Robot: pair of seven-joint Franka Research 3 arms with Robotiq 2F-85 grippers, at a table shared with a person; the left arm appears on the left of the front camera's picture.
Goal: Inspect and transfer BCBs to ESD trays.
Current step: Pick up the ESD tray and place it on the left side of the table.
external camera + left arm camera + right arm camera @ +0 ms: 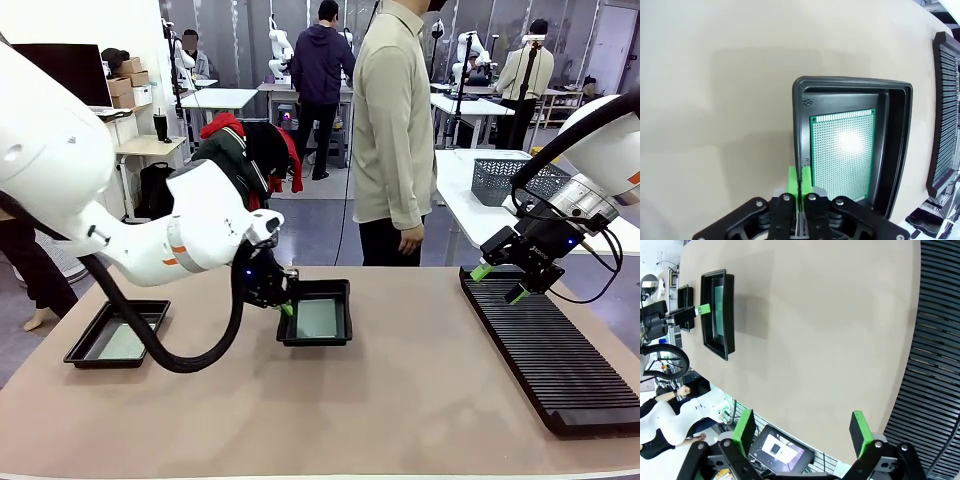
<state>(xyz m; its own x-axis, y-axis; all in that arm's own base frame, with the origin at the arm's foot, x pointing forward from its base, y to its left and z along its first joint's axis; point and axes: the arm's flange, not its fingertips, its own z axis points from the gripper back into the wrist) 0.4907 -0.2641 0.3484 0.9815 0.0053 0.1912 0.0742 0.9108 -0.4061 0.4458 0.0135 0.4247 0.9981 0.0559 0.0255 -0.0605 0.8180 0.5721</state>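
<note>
Centrally, a green circuit board (842,152) lies flat on the floor of a shallow black tray (900,150), its dotted face up and catching a bright glare. It sits just beyond the left gripper (799,197), whose jaws are pressed nearly together on the tray's near rim (796,145), one green pad outside the wall and the other inside. That pinch reads as a hold for carrying the tray, not for lifting the board.

Beside that arm's far side, a second black tray (117,335) rests on the tan bench (400,400) with another pale green board (122,343) lying in it. Judging by this, both trays are already loaded.

Well apart, the right gripper (498,283) hangs above the far end of a long black ribbed rack (555,350), its jaws spread wide and holding nothing.

The left wrist view gives the clamp on the rim and the board's hole pattern, which the front view is too distant to resolve. The front view alone places both trays, both arms and a person (395,130) standing behind the bench. The right wrist view confirms the wide gap between its green pads (862,432) over bare bench beside the rack.
</note>
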